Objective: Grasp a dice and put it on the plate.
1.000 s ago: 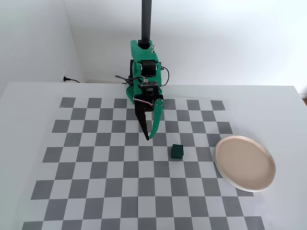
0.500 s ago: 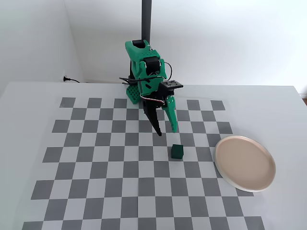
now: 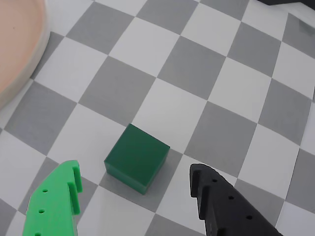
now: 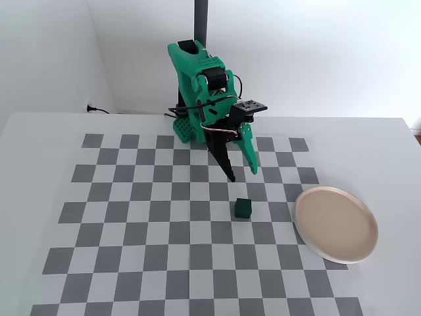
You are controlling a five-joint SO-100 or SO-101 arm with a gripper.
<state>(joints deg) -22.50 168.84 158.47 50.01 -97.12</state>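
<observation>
Wrist view: the dice (image 3: pixel 136 158) is being seen resting on the checkered worktop (image 3: pixel 206 69), lying between and just ahead of the two fingertips of the pincer (image 3: pixel 135 189), which is being held open with nothing gripped, one finger green (image 3: pixel 54 209) and the other black (image 3: pixel 224 206). The plate (image 3: pixel 17 44) is being shown only at the upper left corner. From the fixed view, the pincer (image 4: pixel 241 174) is being held above the worktop, behind the dice (image 4: pixel 243 208), with the plate (image 4: pixel 336 224) lying well apart to the right.
</observation>
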